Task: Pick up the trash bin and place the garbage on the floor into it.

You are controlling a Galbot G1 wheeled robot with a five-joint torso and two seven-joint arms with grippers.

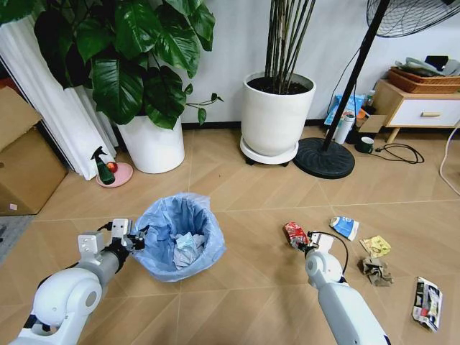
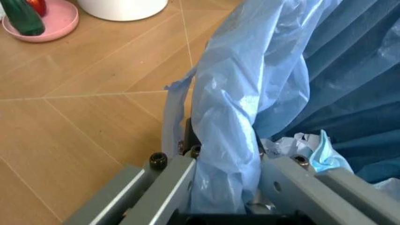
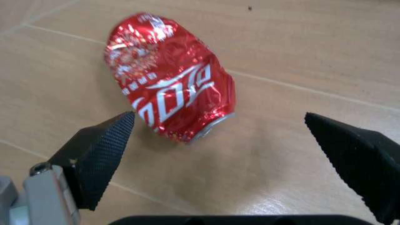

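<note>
The trash bin (image 1: 167, 219), black with a crinkly blue bag, stands on the floor (image 1: 244, 194) in front of me, with crumpled white paper (image 1: 185, 248) inside. My left gripper (image 1: 136, 237) is shut on its left rim; the left wrist view shows the fingers clamping the bunched bag (image 2: 250, 93). My right gripper (image 1: 307, 243) hangs open just above the floor, with the crushed red can (image 1: 295, 233) (image 3: 168, 79) lying ahead of its left pad (image 3: 100, 154), outside the jaws. More garbage lies to the right: a blue-white packet (image 1: 345, 227), a yellow wrapper (image 1: 375, 246), a brown wad (image 1: 376, 271) and a black-white carton (image 1: 427, 302).
Two large white plant pots (image 1: 152, 144) (image 1: 277, 111) stand along the back wall. A fan's black base (image 1: 323, 158) and cables lie at the back right, by a wooden cabinet (image 1: 420, 108). A pink dish with a spray bottle (image 1: 113, 174) and a cardboard box (image 1: 21, 165) sit left.
</note>
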